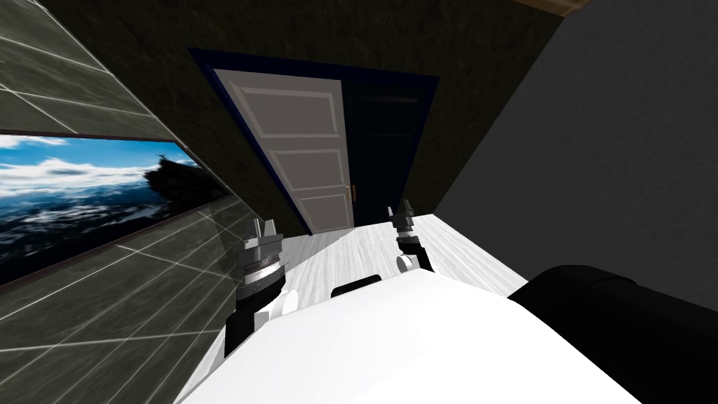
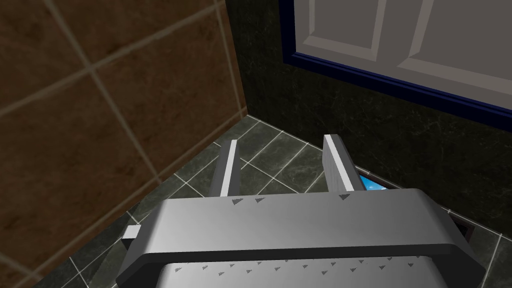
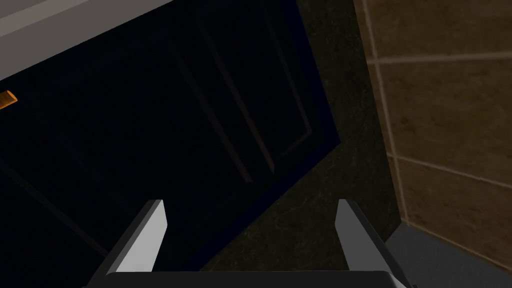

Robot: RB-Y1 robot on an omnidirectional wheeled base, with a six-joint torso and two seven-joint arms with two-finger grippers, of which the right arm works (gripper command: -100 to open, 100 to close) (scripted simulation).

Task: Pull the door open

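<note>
1. Door [image 1: 301,147] ahead of us, set in a dark blue frame [image 2: 380,82]: a pale panelled leaf, with a dark panelled leaf [image 1: 382,140] right beside it.
2. A small orange handle [image 1: 354,194] sits at the seam between the two leaves.
3. Our right claw [image 1: 403,209] points at the dark leaf, fingers spread wide and gripping nothing; the handle lies off to one side, apart from it.
4. Our left claw [image 1: 264,228] hangs near the tiled left wall [image 1: 105,294], fingers apart, empty.
5. White floor [image 1: 364,245] runs from us to the door.
6. A sky picture [image 1: 84,189] lines the left wall; a dark grey wall [image 1: 617,140] closes in on our right.
</note>
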